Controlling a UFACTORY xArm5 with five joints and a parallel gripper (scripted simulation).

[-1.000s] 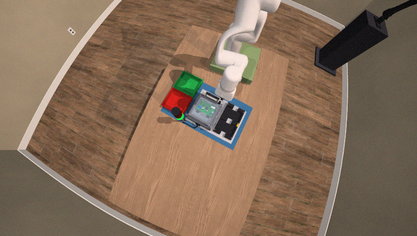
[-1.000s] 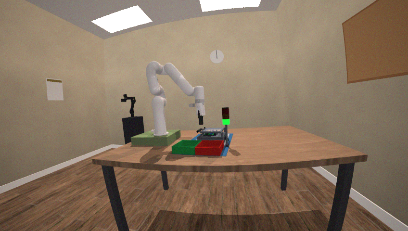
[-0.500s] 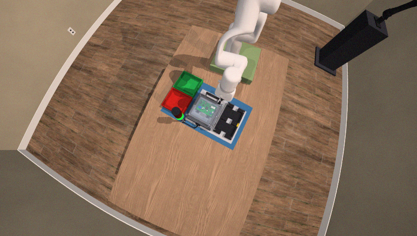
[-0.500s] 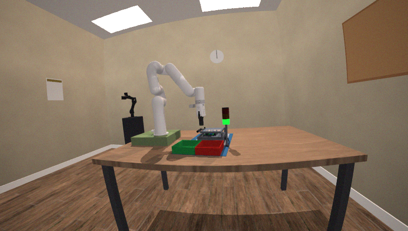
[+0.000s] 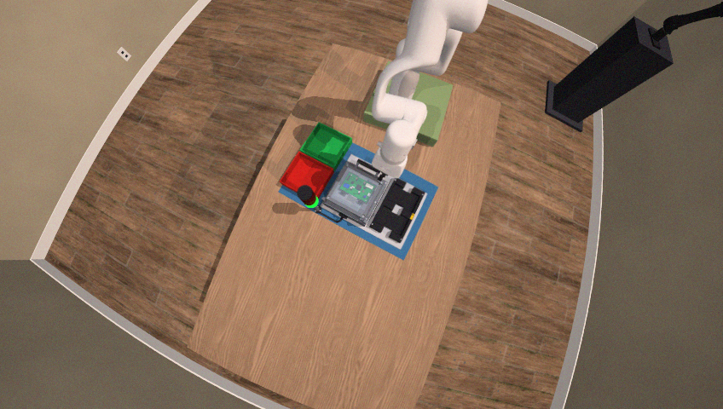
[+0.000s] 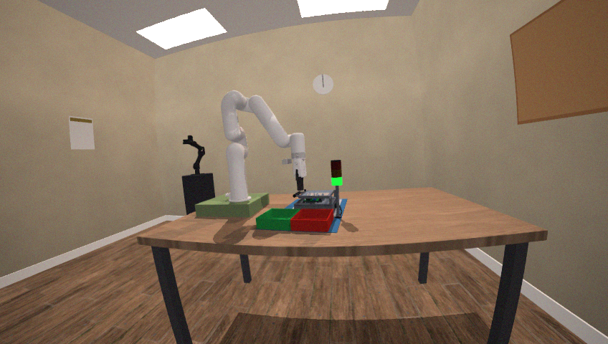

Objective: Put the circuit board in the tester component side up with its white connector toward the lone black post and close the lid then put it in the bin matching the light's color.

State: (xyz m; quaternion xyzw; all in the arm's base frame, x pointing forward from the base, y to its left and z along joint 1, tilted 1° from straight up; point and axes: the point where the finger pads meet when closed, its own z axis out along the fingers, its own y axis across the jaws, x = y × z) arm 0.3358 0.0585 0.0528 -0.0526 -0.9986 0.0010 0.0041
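Note:
The green circuit board (image 5: 357,186) lies flat in the grey tester (image 5: 353,194) under the closed see-through lid. The signal light (image 6: 335,180) on its pole shows green; from above it shows as a black cap with a green ring (image 5: 308,194). My gripper (image 6: 300,185) is shut with nothing in it, pointing straight down just above the tester's far edge, by the lid's black latch end (image 5: 370,168). In the overhead view the wrist hides the fingers. The green bin (image 5: 326,144) and the red bin (image 5: 305,173) stand side by side left of the tester, both empty.
The black tray (image 5: 396,209) sits empty right of the tester on the blue mat (image 5: 360,199). The arm's green base block (image 5: 409,106) is behind. In the side view the bins (image 6: 294,218) stand in front of the tester.

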